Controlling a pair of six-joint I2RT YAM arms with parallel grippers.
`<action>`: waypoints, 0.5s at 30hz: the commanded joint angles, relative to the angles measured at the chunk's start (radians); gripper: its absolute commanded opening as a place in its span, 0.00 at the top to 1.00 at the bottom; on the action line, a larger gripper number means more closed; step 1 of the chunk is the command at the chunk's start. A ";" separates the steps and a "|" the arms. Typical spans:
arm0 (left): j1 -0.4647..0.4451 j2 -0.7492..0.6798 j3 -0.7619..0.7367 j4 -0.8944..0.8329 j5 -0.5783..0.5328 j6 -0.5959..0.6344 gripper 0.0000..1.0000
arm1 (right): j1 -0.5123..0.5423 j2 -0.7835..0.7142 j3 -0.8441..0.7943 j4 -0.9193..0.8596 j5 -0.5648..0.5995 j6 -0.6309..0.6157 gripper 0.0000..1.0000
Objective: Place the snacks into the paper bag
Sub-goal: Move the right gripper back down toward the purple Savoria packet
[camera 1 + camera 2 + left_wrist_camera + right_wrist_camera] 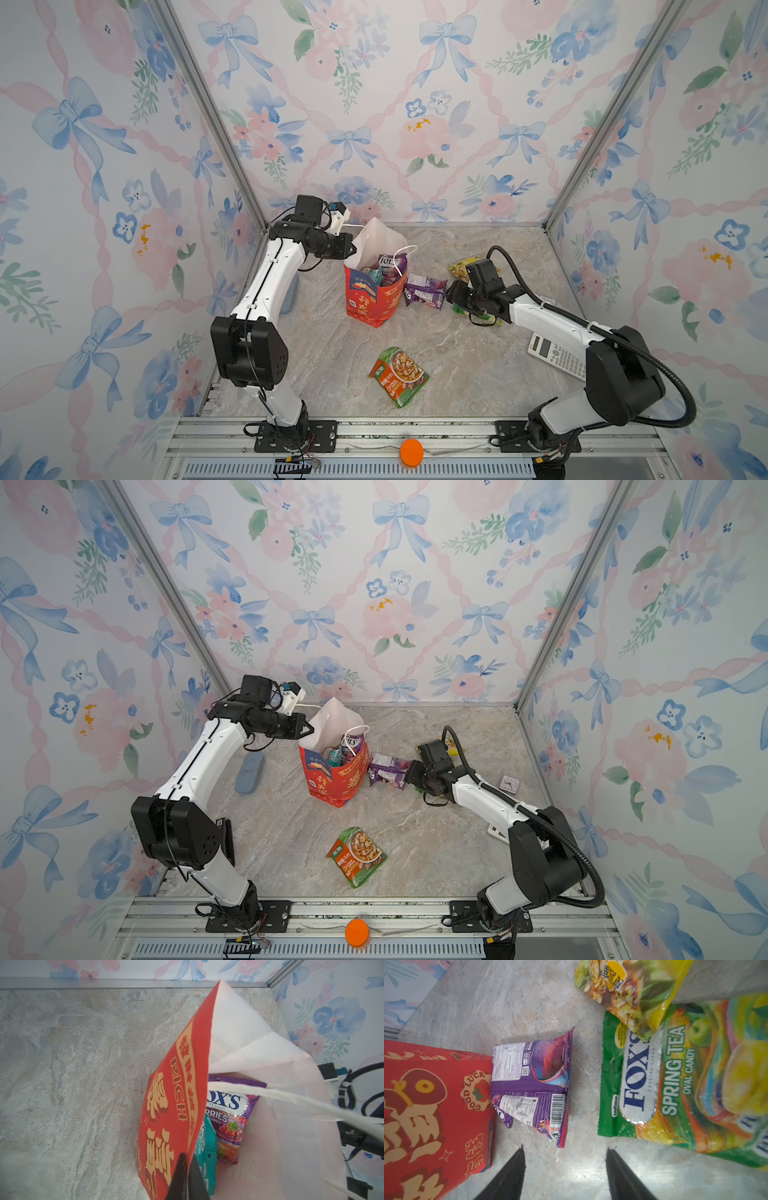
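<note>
One orange disc (411, 453) sat on the front rail, nearest the lens in both top views. Behind it, on the marble table (324, 365), lay one green-and-orange packet (400, 376), well apart from the rest.

One paper bag (372, 305) stood upright mid-table with its mouth open. The left gripper (187, 1156) was clamped together on the bag's rim, one finger outside and one inside. Two snacks showed inside the bag: a purple FOX'S packet (228, 1118) and a teal packet (205, 1147).

Four packets in all lay on the table. These were the front one, a second purple packet (533, 1086) right against the bag's side, a green Spring Tea packet (643, 1084), and a yellow-green packet (629, 987) overlapping its edge. The right gripper (565, 1148) hung low near the second purple packet, its jaws apart and holding nothing.

One white calculator (552, 355), one small clock (508, 784) and one blue-grey pad (249, 775) also lay on the table.
</note>
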State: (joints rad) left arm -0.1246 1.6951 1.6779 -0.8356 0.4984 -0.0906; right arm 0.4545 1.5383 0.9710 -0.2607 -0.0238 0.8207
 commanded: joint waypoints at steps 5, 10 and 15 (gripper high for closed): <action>0.002 0.012 -0.017 -0.033 0.005 0.004 1.00 | -0.023 0.111 0.052 0.108 -0.069 -0.005 0.50; 0.002 0.011 -0.016 -0.033 0.002 0.004 1.00 | -0.023 0.202 0.085 0.135 -0.111 0.004 0.56; 0.002 0.012 -0.016 -0.033 -0.001 0.005 1.00 | -0.022 0.232 0.075 0.159 -0.117 0.021 0.67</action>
State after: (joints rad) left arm -0.1246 1.6951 1.6779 -0.8360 0.4984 -0.0906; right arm 0.4400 1.7576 1.0306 -0.1303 -0.1249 0.8314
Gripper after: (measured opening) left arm 0.048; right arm 0.347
